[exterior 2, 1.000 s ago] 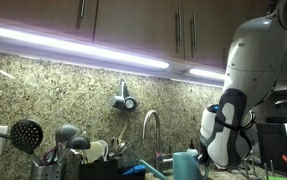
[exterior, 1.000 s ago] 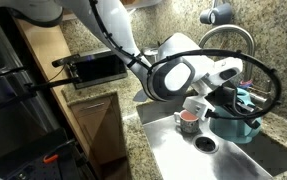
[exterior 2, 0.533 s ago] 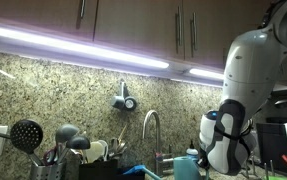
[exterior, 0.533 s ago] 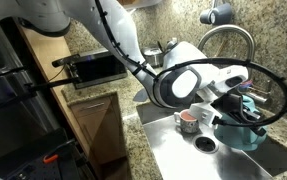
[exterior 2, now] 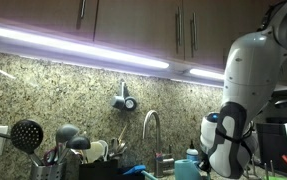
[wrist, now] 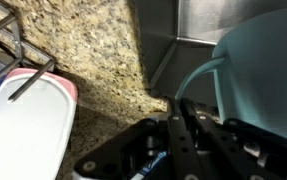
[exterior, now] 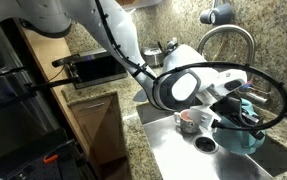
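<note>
Over steel sink [exterior: 168,150], beside granite counter [wrist: 83,50]: gripper [wrist: 183,128], jaws together, clamped on thin curved handle [wrist: 198,85] of teal pot [exterior: 245,138]. Pot within sink basin, near drain [exterior: 205,144] and cup [exterior: 188,120]; resting or lifted, not discernible. Curved faucet [exterior: 228,35] behind. White board [wrist: 28,120], pink-rimmed, on counter in wrist view.

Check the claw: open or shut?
Shut: in the wrist view the claw pinches the thin handle of the teal pot.
</note>
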Controlling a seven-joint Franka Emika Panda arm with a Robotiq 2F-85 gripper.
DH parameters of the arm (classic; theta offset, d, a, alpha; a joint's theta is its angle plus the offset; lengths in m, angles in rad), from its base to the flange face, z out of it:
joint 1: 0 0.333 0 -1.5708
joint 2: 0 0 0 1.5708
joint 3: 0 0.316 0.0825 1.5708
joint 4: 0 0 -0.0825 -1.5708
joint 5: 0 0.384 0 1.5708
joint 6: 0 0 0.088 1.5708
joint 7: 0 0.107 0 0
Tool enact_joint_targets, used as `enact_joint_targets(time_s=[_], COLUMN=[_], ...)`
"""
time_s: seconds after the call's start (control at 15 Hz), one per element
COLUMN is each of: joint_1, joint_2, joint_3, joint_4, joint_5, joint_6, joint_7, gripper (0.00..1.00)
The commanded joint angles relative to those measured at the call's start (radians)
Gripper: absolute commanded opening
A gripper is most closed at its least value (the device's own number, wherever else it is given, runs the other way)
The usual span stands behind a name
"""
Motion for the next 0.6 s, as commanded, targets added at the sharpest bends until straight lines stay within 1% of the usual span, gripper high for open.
enact_joint_targets(time_s=[0.0, 0.27, 0.53], joint_1=[-0.040, -0.096, -0.166], joint_2=[-0.002, 0.015, 0.035], joint_3=[0.025, 0.062, 0.114], joint_4=[-0.016, -0.019, 0.006], joint_5=[-0.040, -0.042, -0.050], joint_6=[0.043, 0.089, 0.100], joint_7=[0.014, 0.005, -0.012], gripper=[0.02, 0.02, 0.02])
